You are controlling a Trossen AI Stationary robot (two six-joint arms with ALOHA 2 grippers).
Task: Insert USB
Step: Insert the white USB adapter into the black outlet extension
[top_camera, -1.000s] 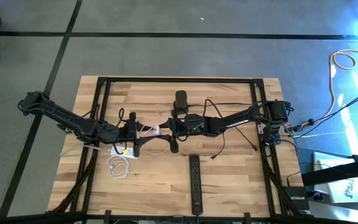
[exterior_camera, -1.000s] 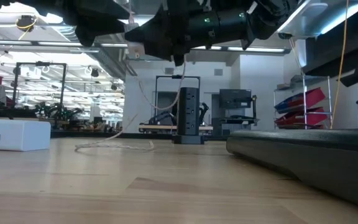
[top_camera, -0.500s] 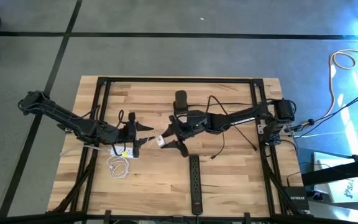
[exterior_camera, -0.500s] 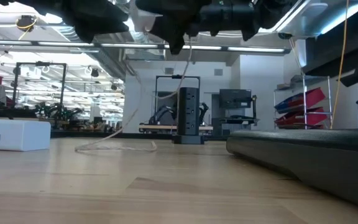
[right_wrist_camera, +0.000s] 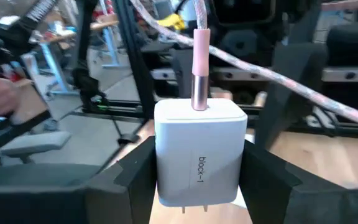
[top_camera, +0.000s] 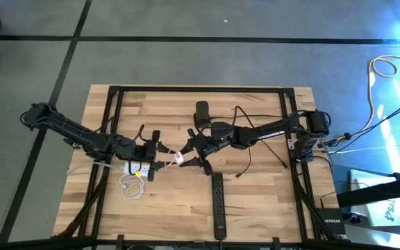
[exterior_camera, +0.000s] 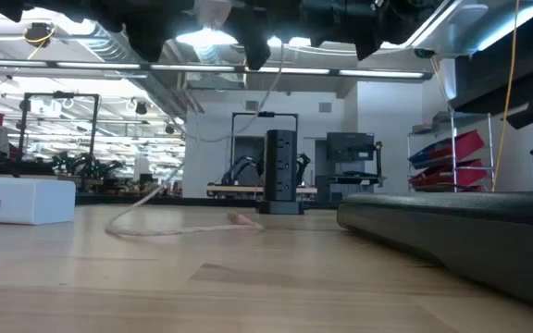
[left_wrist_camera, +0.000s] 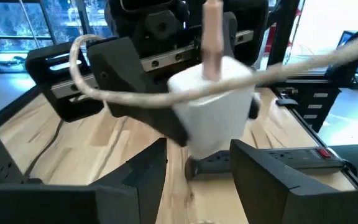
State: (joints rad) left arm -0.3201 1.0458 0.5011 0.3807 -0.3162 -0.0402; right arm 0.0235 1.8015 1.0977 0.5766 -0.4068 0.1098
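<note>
Right jaws (right_wrist_camera: 197, 168) clamped on white charger (right_wrist_camera: 199, 152), cable (right_wrist_camera: 201, 62) plugged in; left jaws (left_wrist_camera: 197, 165) apart w/ nothing held.

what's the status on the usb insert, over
Right tool shut on white charger block. Pink USB plug seated in block. Left tool open, just short of block. Nothing in the way.

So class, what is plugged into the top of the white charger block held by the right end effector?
A pink USB plug stands in the top of the white charger block, its braided cable trailing away. The port itself is covered by the plug.
</note>
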